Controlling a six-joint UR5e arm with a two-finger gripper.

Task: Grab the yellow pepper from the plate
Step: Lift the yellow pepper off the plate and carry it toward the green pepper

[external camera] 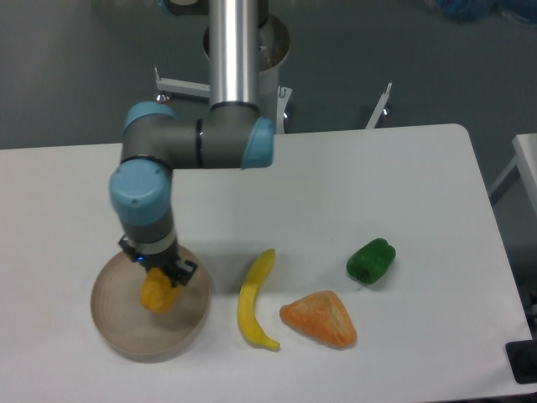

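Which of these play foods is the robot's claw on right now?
The yellow pepper over the plate: the gripper sits right on it. The banana, orange lump and green pepper lie apart on the table, untouched.
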